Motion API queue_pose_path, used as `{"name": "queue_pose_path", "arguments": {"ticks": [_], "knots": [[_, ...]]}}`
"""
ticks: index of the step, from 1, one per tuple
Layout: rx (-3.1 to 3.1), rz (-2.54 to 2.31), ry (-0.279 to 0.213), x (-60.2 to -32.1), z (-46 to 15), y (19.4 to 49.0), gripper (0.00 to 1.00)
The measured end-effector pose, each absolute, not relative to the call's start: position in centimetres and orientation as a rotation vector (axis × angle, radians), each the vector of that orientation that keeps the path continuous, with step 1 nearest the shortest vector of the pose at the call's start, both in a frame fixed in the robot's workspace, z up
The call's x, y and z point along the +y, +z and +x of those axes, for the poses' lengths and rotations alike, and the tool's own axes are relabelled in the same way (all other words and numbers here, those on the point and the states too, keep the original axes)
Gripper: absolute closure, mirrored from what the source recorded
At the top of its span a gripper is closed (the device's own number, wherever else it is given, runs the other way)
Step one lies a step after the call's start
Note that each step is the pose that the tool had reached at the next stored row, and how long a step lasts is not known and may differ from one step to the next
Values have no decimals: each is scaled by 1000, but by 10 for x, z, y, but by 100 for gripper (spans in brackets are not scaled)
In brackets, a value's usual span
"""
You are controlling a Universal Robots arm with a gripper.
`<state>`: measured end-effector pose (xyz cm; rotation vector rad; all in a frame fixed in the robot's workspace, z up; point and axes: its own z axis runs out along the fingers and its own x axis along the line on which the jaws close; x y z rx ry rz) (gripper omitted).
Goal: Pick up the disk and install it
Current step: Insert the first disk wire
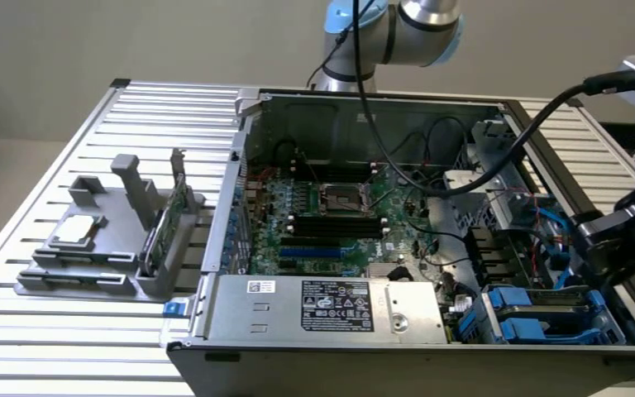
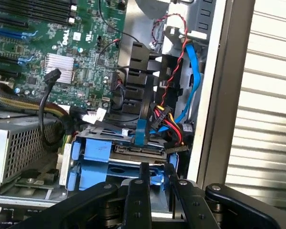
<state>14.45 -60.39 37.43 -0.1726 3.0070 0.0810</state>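
Hand [image 1: 591,263] part open above disk [image 1: 544,308], looks like by its blue rail edge. Disk sits in bay at case [image 1: 241,165] corner, exterior view's right, near PSU [image 1: 317,306].

Imo: keep disk level, rails square w/ bay guides, push straight, no twisting. Cables [image 2: 169,119] hang right by connector end, so easy to pinch; go slow.

Count: 1 disk, 1 hand, 1 case, 1 PSU, 1 mobo [image 1: 329,207]. On tabletop [image 1: 31,331], rack [image 1: 97,285] w/ 1 chip [image 1: 78,230], 1 green card [image 1: 158,236].
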Motion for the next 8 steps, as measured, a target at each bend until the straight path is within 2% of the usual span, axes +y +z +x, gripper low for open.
{"name": "queue_pose_path", "arguments": {"ticks": [8], "knots": [[3009,36,67,-604,145,374,73]]}}
